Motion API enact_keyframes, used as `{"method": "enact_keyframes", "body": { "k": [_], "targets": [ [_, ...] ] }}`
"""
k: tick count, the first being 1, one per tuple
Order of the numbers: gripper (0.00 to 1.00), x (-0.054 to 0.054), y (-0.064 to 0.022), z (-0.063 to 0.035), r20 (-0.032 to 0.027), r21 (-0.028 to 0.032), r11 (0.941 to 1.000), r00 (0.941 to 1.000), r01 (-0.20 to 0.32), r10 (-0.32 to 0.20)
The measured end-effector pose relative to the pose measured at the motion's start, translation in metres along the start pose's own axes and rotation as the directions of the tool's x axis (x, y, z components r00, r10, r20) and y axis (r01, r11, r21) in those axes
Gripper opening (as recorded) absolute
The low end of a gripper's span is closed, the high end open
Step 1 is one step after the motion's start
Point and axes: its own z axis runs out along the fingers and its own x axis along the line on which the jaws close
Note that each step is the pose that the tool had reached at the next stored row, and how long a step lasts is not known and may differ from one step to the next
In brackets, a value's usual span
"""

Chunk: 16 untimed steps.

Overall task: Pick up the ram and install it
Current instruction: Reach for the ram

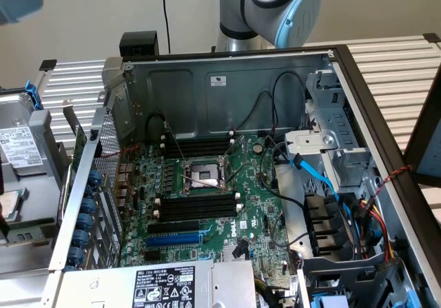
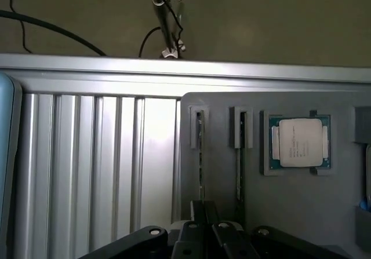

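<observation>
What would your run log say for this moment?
gripper shut | at ram in grey holder | grip unclear | memory slots empty

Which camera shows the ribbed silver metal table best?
The exterior view: the ribbed silver metal table spreads either side of the open computer case. The wrist view shows one patch beside a grey tray.

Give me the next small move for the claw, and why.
Probably open the claw: it looks shut, lined up with the ram standing on edge in the gray holder, and I can't tell that it grips it. The memory slots look empty.
</observation>
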Motion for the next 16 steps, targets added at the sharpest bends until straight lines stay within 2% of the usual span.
{"method": "enact_keyframes", "body": {
  "k": [5, 13, 16],
  "targets": [
    [0.12, 0.0001, -0.0035, 0.0054, 0.0, -0.0003, 1.0, 1.0, 0.0, 0.0],
    [0.12, 0.0001, -0.0036, 0.0063, 0.0001, -0.0021, 1.0, 1.0, 0.0, 0.0],
    [0.12, 0.0001, -0.0032, 0.0082, 0.0001, -0.0083, 1.0, 1.0, -0.001, 0.001]
  ]
}}
